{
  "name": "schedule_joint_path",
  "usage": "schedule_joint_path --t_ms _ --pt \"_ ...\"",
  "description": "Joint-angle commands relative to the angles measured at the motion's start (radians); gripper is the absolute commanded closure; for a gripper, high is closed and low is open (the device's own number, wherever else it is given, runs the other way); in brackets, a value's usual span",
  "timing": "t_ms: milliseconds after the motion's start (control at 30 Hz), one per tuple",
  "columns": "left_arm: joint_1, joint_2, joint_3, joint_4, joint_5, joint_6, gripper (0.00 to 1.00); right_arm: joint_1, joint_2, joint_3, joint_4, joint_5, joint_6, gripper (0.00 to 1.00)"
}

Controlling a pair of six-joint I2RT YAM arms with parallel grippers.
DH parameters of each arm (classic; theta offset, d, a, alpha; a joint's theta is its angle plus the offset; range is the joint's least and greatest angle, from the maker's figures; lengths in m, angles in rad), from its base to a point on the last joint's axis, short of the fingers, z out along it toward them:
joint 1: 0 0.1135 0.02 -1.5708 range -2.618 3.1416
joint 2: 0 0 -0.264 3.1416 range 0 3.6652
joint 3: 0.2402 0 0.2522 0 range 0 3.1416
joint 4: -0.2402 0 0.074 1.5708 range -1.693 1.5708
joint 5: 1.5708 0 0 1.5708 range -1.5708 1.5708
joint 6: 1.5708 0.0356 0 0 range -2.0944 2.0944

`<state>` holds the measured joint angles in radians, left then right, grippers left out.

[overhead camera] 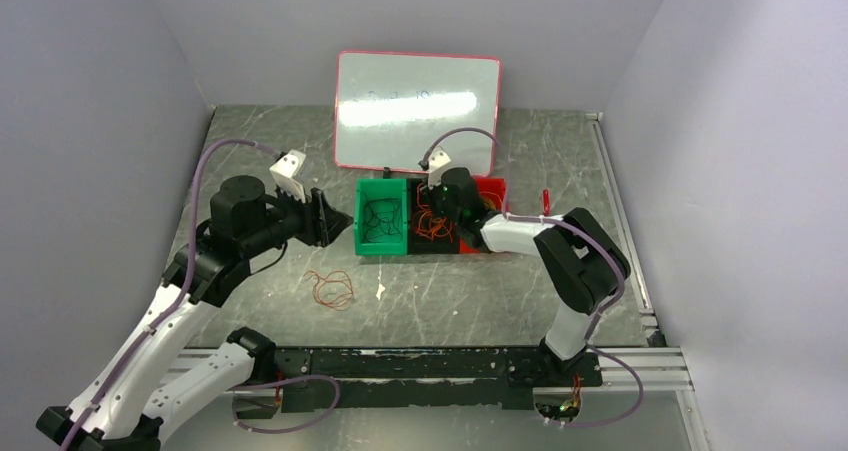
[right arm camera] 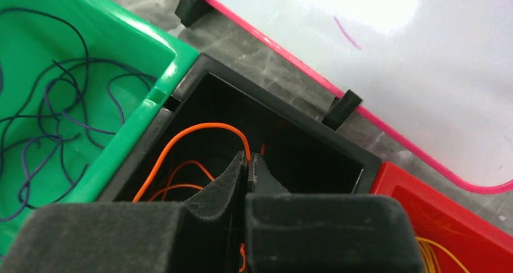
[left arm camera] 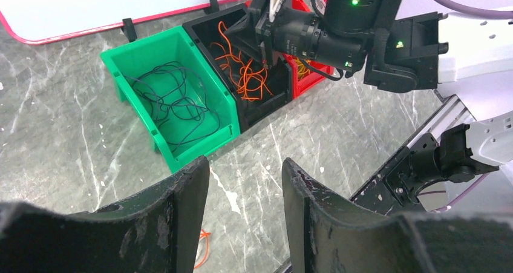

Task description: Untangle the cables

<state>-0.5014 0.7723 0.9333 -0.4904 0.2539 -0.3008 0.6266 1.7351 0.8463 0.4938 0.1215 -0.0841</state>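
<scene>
Three bins stand side by side. The green bin holds dark cables. The black bin holds orange cables. The red bin holds yellow cables. My right gripper hangs over the black bin, shut on an orange cable that arcs up to its tips. My left gripper is open with nothing between its fingers, above the table just left of the green bin. One orange-red cable lies loose on the table in front of the bins.
A whiteboard with a pink frame leans against the back wall right behind the bins. The arms' mounting rail runs along the near table edge. Grey walls close in both sides.
</scene>
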Motion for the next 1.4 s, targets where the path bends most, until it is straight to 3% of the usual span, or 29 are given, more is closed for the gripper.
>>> schedule_joint_path --t_ms 0,300,500,700,900,1167,1367 --pt "-0.006 0.002 0.000 0.012 -0.025 0.005 0.48 -0.006 0.039 0.062 -0.106 0.001 -0.028 1.00" --pt "-0.006 -0.016 -0.027 0.007 -0.092 -0.014 0.48 -0.005 0.112 0.174 -0.289 -0.015 -0.055 1.00" --pt "-0.005 -0.019 -0.030 -0.003 -0.102 -0.012 0.48 0.001 0.128 0.211 -0.348 -0.016 -0.053 0.93" --pt "-0.006 -0.026 -0.034 -0.008 -0.108 -0.008 0.48 0.002 0.044 0.228 -0.370 -0.025 -0.050 0.73" --pt "-0.006 -0.025 -0.046 0.009 -0.106 -0.015 0.48 0.004 -0.041 0.258 -0.433 -0.033 -0.062 0.60" --pt "-0.006 -0.008 -0.058 0.014 -0.133 -0.028 0.47 0.003 -0.157 0.215 -0.490 -0.039 -0.050 0.56" --pt "-0.005 0.013 -0.097 -0.027 -0.228 -0.127 0.48 0.005 -0.297 0.113 -0.457 -0.149 0.010 0.56"
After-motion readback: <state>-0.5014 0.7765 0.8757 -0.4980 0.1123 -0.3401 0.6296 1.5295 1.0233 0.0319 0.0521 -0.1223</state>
